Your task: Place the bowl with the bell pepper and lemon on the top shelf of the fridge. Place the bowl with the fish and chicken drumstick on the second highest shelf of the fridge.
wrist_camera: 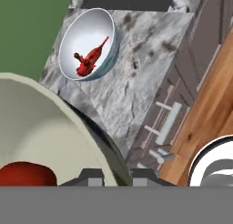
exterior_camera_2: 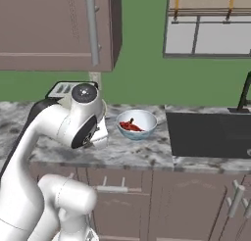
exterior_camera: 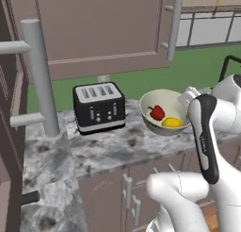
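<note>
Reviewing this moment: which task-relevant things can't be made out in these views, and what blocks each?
- Whether the fingers grip the cream bowl's rim: arm covers the bowl's right side in the left base view; hand view cuts them off.
- Lemon: the gripper view crops it, showing a sliver of bell pepper.
- Chicken drumstick: too small to separate from the fish in the pale bowl.

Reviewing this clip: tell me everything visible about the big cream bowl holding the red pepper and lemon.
The deep round cream-white bowl with a mottled olive-grey outside stands upright on the speckled grey stone counter, right of the black toaster. Inside lie a glossy red bell pepper and a yellow lemon, side by side. In the hand view its rim looms right at the gripper, whose fingertips straddle the rim; contact is unclear.
</note>
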Controlling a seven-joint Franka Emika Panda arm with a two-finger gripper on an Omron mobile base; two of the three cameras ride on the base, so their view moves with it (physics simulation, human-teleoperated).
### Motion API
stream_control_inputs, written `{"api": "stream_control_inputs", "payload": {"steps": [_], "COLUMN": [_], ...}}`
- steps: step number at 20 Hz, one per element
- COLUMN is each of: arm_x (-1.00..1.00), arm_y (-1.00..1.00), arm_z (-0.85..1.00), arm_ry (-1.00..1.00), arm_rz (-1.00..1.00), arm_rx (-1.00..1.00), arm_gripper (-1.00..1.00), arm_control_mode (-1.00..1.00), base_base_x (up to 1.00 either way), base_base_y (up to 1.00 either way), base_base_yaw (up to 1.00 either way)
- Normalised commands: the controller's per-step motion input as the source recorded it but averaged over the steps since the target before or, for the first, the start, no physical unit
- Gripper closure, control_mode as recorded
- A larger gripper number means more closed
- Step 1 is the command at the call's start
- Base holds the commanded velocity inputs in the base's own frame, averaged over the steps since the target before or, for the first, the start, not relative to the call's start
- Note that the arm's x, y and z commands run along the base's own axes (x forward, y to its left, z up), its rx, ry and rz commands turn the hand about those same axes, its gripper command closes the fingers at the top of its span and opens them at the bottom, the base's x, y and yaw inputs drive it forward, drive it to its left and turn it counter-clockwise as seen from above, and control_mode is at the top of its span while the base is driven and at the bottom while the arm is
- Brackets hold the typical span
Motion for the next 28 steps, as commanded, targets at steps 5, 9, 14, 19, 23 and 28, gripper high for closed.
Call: {"api": "stream_control_inputs", "payload": {"steps": [5,9,14,19,23,28], "arm_x": [0.0,0.0,0.0,0.0,0.0,0.0], "arm_y": [0.0,0.0,0.0,0.0,0.0,0.0], "arm_z": [0.0,0.0,0.0,0.0,0.0,0.0], "arm_ry": [0.0,0.0,0.0,0.0,0.0,0.0], "arm_rz": [0.0,0.0,0.0,0.0,0.0,0.0], "arm_rx": [0.0,0.0,0.0,0.0,0.0,0.0], "arm_gripper": [1.0,1.0,1.0,1.0,1.0,1.0], "arm_control_mode": [1.0,1.0,1.0,1.0,1.0,1.0], "base_base_x": [-0.48,-0.3,-0.1,0.0,0.02,0.51], "base_base_y": [-0.23,-0.23,-0.18,-0.21,-0.26,-0.1], "base_base_yaw": [-0.65,-0.73,-0.8,-0.84,-0.82,-0.68]}}
